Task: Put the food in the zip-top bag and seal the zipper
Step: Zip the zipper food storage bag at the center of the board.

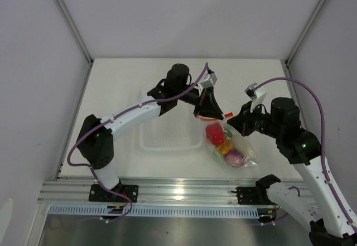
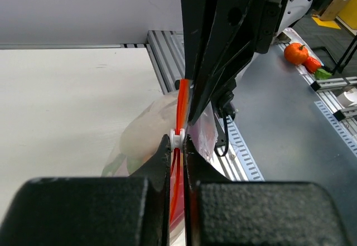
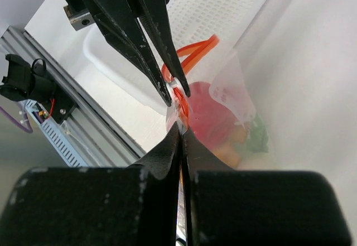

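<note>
**A:** Noted: left gripper (image 2: pixel 176 141) was pinched narrow on the white slider (image 2: pixel 176 136) of the zipper (image 2: pixel 181 98). Right gripper (image 3: pixel 180 130) was clamped flat on the zipper, just beyond the left tips.

**B:** And the bag (image 1: pixel 240 148)?

**A:** Mouth held up between both grippers, body sagging below them. Red pepper (image 1: pixel 213 133) and other food were inside.

**B:** My read for sealing: the right anchors and keeps the zipper taut, and the left draws the slider straight along it. Any twist could buckle the track.
</note>
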Robot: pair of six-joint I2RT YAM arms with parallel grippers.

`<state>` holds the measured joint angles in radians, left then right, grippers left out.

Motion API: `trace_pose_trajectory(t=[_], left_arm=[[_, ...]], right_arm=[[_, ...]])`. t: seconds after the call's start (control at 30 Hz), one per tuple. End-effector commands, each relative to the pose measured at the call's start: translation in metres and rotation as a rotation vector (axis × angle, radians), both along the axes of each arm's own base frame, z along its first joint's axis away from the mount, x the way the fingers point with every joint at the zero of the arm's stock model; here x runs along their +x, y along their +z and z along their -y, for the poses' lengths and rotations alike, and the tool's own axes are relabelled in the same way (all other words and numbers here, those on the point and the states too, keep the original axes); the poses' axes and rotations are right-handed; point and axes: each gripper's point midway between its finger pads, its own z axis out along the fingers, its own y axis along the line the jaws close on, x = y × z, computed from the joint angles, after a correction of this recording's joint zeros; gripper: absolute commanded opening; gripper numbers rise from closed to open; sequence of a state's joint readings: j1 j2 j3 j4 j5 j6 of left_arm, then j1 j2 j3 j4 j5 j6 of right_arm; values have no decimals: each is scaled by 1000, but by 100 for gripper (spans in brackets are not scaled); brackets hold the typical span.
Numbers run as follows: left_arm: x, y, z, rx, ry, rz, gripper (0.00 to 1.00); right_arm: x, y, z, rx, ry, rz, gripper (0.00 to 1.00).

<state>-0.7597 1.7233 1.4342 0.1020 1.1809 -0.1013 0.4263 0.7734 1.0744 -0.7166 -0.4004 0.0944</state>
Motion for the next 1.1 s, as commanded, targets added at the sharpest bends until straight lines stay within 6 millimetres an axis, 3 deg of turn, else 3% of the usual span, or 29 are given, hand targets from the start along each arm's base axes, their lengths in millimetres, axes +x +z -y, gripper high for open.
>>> trace_pose_trajectory(t=[0.0, 0.27, 0.5, 0.73, 1.07], left_arm=[[10, -13, -5, 16, 29, -4, 0], [16, -24, -16, 27, 48, -21, 0], [23, -29, -23, 34, 70, -26, 0], [28, -36, -31, 36, 84, -44, 0], [38, -51, -39, 72, 128, -51, 0]], right_arm=[[3, 56, 5, 81, -44, 152, 0], [-12, 82, 20, 88, -91, 196, 0], [-26, 92, 34, 85, -133, 213, 0], [-38, 121, 48, 104, -180, 273, 0], [-44, 132, 64, 105, -254, 296, 0]])
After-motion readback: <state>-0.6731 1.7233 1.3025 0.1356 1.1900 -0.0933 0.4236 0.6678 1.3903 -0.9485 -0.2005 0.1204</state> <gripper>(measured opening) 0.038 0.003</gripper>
